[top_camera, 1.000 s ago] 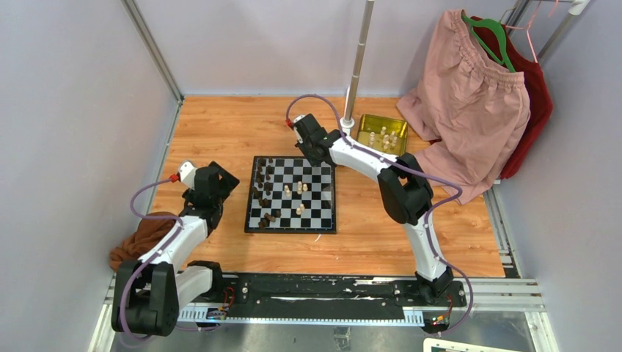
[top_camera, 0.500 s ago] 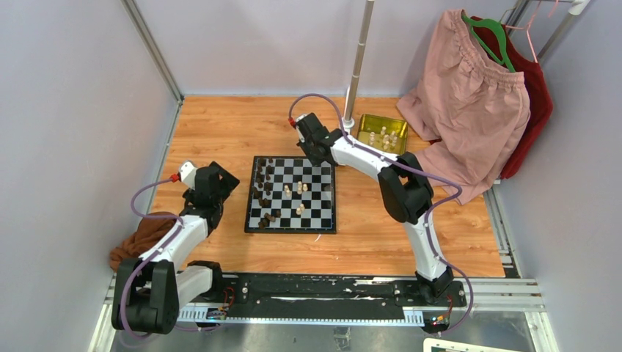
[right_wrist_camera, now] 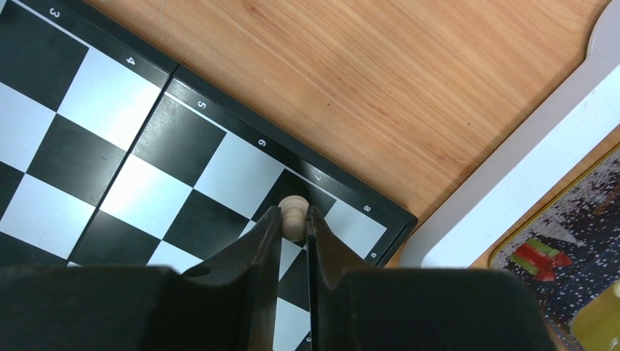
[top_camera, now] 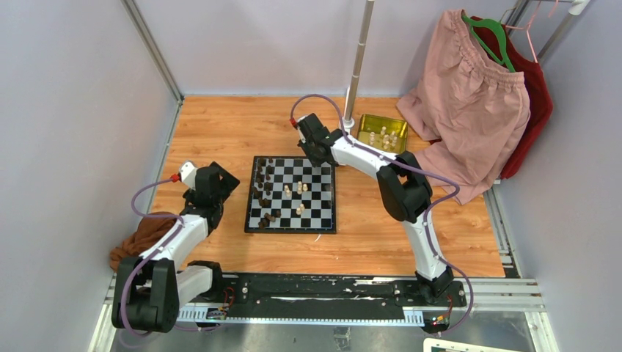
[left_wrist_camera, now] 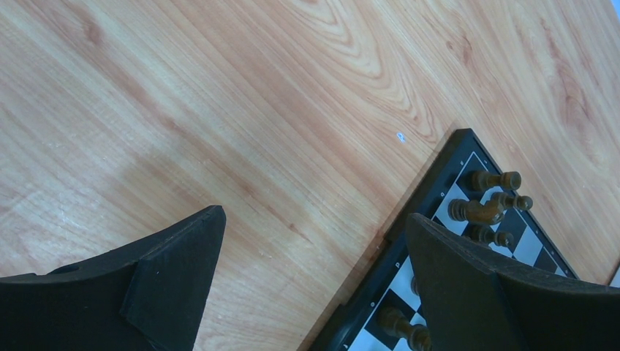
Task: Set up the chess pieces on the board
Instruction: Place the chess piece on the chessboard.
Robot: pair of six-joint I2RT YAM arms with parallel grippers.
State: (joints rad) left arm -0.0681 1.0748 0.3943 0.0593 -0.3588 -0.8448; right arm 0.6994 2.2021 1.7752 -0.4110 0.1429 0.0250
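Flanking a small cream turned-wood pawn (right_wrist_camera: pixel 294 217), the right jaws stand only narrowly apart. Whether their black fingertips (right_wrist_camera: pixel 272 219) press it or merely sit beside it cannot be told. The pawn stands near the far right corner of the small black-and-white checked board (right_wrist_camera: pixel 201 104), by border digit 7, its base hidden. Digits 3 to 8 are legible. The left jaws gape fully, holding nothing, over the wooden bench (left_wrist_camera: pixel 256 110) beside the board's edge, where dark brown pieces (left_wrist_camera: pixel 486 208) stand, some cut off.
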